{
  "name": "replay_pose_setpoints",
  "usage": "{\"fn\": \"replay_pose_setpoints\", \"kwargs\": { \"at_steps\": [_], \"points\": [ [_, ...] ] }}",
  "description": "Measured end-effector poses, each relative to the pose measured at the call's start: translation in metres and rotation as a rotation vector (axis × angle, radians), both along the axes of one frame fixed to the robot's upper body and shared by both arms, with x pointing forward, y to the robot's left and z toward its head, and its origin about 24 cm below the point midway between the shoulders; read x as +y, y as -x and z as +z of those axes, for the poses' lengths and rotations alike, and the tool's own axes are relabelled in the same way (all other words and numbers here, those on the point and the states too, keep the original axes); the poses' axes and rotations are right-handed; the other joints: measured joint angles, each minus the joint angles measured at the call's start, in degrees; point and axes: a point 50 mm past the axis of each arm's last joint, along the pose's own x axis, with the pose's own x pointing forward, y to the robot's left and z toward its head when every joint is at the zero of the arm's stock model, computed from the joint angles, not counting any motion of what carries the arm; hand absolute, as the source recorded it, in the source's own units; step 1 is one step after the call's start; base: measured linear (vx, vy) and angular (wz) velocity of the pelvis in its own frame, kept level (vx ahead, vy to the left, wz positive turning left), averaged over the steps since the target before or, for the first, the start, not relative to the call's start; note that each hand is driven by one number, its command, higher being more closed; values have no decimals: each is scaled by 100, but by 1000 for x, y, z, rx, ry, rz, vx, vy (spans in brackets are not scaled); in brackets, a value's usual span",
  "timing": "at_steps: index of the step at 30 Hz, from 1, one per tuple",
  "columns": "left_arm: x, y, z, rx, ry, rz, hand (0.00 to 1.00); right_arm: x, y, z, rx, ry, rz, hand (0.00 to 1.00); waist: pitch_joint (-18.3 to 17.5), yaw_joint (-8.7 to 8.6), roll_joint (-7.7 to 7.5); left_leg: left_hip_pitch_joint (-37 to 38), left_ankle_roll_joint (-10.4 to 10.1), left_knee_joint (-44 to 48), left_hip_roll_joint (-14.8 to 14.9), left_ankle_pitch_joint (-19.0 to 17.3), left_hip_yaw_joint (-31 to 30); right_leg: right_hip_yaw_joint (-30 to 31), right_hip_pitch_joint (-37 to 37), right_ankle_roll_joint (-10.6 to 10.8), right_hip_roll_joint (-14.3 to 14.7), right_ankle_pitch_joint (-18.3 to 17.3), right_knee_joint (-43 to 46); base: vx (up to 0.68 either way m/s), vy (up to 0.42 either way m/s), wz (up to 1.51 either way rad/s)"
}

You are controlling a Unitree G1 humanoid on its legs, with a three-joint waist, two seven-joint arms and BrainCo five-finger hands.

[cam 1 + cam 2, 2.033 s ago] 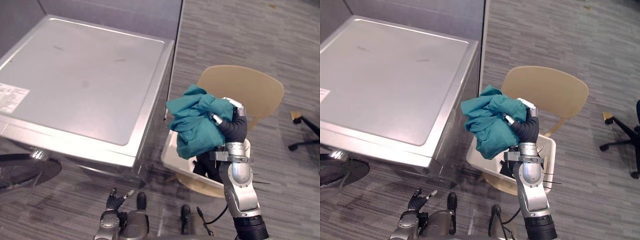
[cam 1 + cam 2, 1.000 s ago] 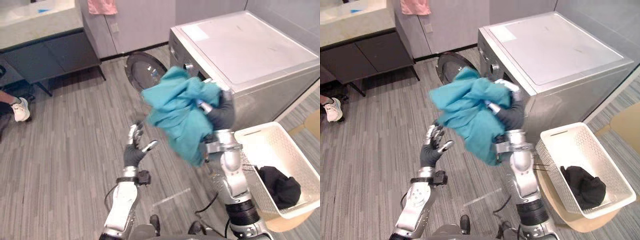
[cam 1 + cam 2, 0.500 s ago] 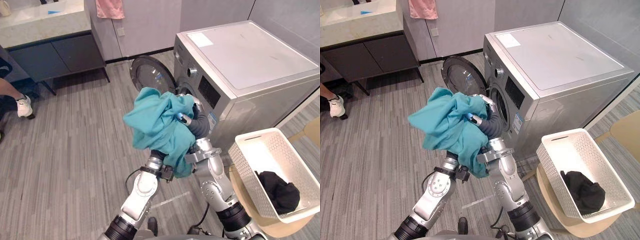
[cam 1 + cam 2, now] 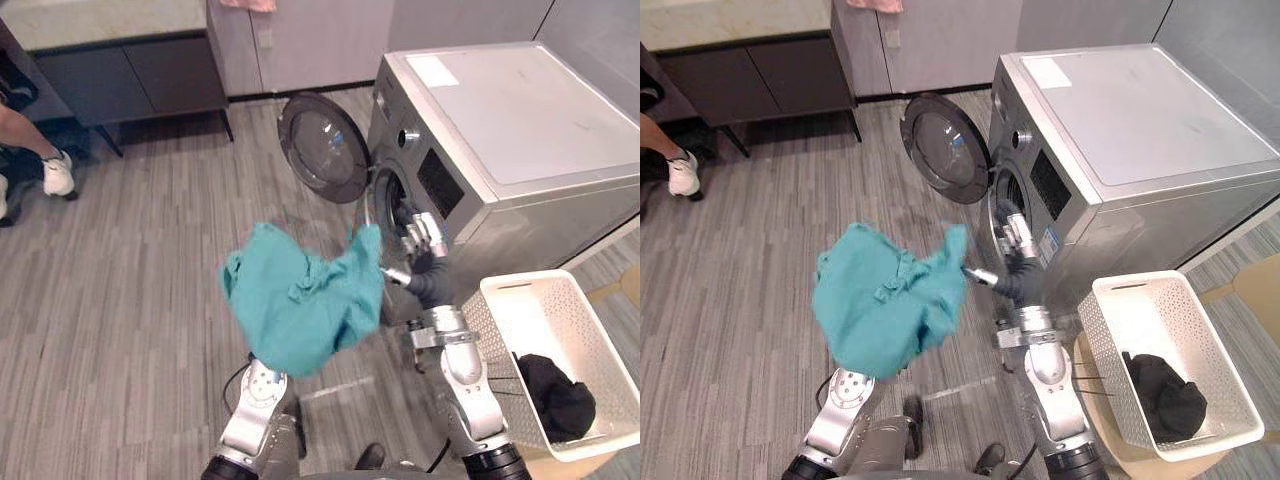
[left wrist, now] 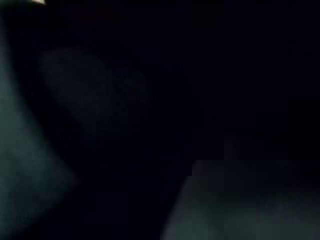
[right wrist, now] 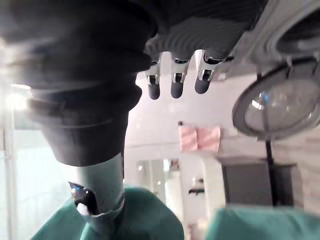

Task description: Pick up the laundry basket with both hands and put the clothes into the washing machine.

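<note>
The teal cloth is up in the air, out in front of the washing machine and a bit to its left. It looks soft and thin, all bunched and wrinkled, with one corner sticking up toward my right hand. My left arm goes up under the cloth. The left hand is hidden in there, so I cannot tell if it is open or closed.

My right hand is just in front of the machine's round hole. Its fingers are straight and spread, holding nothing. The thumb is right against the edge of the cloth.

The washing machine is a shiny silver-grey metal box with a flat top. Its round door is swung wide open and has a see-through bowl of glass in a dark ring. A white label is stuck on a back corner of the top, but the writing is too small for me to read.

The laundry basket is white plastic with little holes all over its walls. It sits on a tan chair on the near side of the machine. A lump of black clothes lies inside it.

The floor is grey with long stripes like wood. A dark cabinet stands by the far wall. A person's leg with a white shoe is off to the left.
</note>
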Motion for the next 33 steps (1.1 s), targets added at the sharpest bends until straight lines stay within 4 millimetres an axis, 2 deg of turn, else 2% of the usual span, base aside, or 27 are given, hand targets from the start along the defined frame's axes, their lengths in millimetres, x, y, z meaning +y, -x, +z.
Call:
{"fn": "replay_pose_setpoints", "kwargs": {
  "at_steps": [2,3,4,5,6,7,8,10,13,14,15,16,17,18,19,20,22,23,24,25,26,28,29,30,31,32,33],
  "points": [
    [1,5,-4,22,11,14,100,-8,5,-9,37,33,-44,0,-48,4,148,-45,5,31,122,-3,-47,15,160,260,3,-76,25,303,330,-10],
    [1,9,-8,42,17,18,100,-13,11,-17,72,39,-70,0,-125,1,245,-4,45,290,82,-24,-53,26,257,510,-125,-272,278,315,286,-1],
    [2,11,-9,48,17,20,100,-15,14,-22,100,34,-83,0,-139,15,171,27,47,635,-46,-83,-31,116,257,662,-408,-518,720,427,310,1],
    [4,12,-11,58,10,25,100,-15,17,-27,125,32,-92,0,-166,5,-1,130,84,803,-292,-405,9,333,78,599,-857,-695,1541,448,270,15],
    [7,13,-13,71,3,33,100,-13,18,-29,137,43,-92,0,-173,-69,-55,282,183,841,-578,-615,46,734,-423,94,-1437,-718,2912,559,316,28],
    [10,12,-13,69,-3,42,100,-12,17,-30,141,48,-92,0,-156,-144,-67,424,214,794,-727,-692,36,960,-726,-196,-1670,-642,3617,577,307,44],
    [16,12,-14,70,-21,55,100,-9,16,-35,165,38,-90,0,-145,-201,-80,766,311,658,-899,-814,11,1517,-1126,-211,-1715,-669,4623,509,237,36],
    [21,13,-14,69,-47,55,100,-6,16,-40,191,32,-73,0,-124,-235,-22,1477,414,345,-932,-883,-54,1940,-1391,52,-1195,-843,4977,547,158,33],
    [20,12,-6,34,-49,47,100,-6,13,-37,175,37,-58,0,-119,-349,-9,2126,354,-142,-974,-914,-136,1439,-1666,69,-784,-909,4134,564,83,25],
    [20,12,-5,28,-49,42,100,-5,11,-37,175,39,-54,0,-108,-410,6,2346,208,-217,-974,-1003,-154,1147,-1843,18,-542,-890,3409,401,9,8],
    [20,12,-5,29,-48,40,100,-4,10,-37,176,41,-52,0,-110,-437,-2,2422,139,-216,-972,-1049,-151,1048,-1911,-103,-400,-811,3081,603,-1,1],
    [19,12,-5,29,-53,29,100,-4,9,-39,185,41,-50,0,-156,-456,-81,2580,-79,-147,-988,-1215,-67,942,-1895,-453,-31,-289,2073,402,-6,-6],
    [19,12,-5,27,-54,24,100,-3,10,-40,188,40,-48,0,-176,-457,-132,2639,-134,-53,-1056,-1310,-49,935,-1862,-714,115,277,1611,747,54,-19],
    [10,10,-10,53,-23,9,100,-8,9,-42,200,76,-48,0,-161,-530,229,2513,-71,779,-758,-1555,4,963,-1443,-910,418,374,1235,547,61,-25],
    [9,10,-10,54,-21,5,100,-9,9,-42,202,80,-47,0,-155,-528,232,2353,-164,1197,-712,-1482,46,1019,-1298,-908,475,377,1052,642,64,-31],
    [9,9,-11,57,-25,-1,100,-9,9,-42,202,80,-46,0,-144,-516,216,2184,-248,1624,-659,-1399,69,1095,-1151,-903,502,377,896,299,14,-28],
    [2,4,-17,74,-43,-49,100,-13,10,-41,200,66,-66,0,-50,-514,161,1656,-306,3347,-372,-1384,101,1282,-419,-779,531,250,424,423,53,-21],
    [1,5,-17,77,-42,-59,100,-14,10,-41,198,61,-72,0,-10,-507,140,1539,-269,3672,-273,-1408,112,1380,-211,-724,540,209,327,454,91,-42],
    [-2,8,-20,89,-40,-76,100,-14,10,-41,197,55,-74,0,7,-444,111,1300,-113,3953,-111,-1503,111,1565,64,-672,531,178,191,347,122,-76],
    [-5,9,-21,92,-40,-91,100,-13,10,-40,194,48,-75,0,-9,-329,79,949,-44,3778,-68,-1547,2,1740,115,-504,418,145,241,336,154,-84],
    [-6,9,-21,91,-38,-94,100,-13,9,-40,191,45,-76,0,-4,-309,70,772,-46,3532,-111,-1548,-124,1831,110,-431,341,106,290,319,233,-84],
    [-9,9,-20,91,-29,-99,100,-16,9,-40,193,32,-91,0,55,-309,111,540,-231,1911,-354,-1405,-945,2196,66,-91,80,-87,538,351,385,-81],
    [-12,10,-20,94,-15,-99,100,-19,9,-40,195,38,-104,0,56,-311,323,759,-547,576,-305,-794,-1666,2446,62,196,92,-290,769,325,426,-84],
    [-13,10,-20,96,-7,-99,100,-24,8,-42,201,48,-118,0,117,-313,403,848,-445,514,-238,-188,-1633,2575,87,356,139,-410,859,318,434,-81],
    [-9,10,-24,116,-32,-98,100,-22,10,-52,250,24,-136,0,55,-368,209,947,-397,596,-468,-265,-1538,2827,40,384,-119,-395,900,296,374,-57],
    [-7,10,-23,109,-45,-98,100,-21,12,-53,256,12,-144,0,50,-400,106,859,-257,873,-633,-444,-1402,3046,-22,458,-296,-428,951,265,342,-48],
    [-6,10,-24,112,-48,-98,100,-21,11,-53,259,9,-144,0,66,-403,84,847,-166,987,-669,-540,-1251,3168,-38,483,-358,-443,985,203,318,-73]
  ]
}}
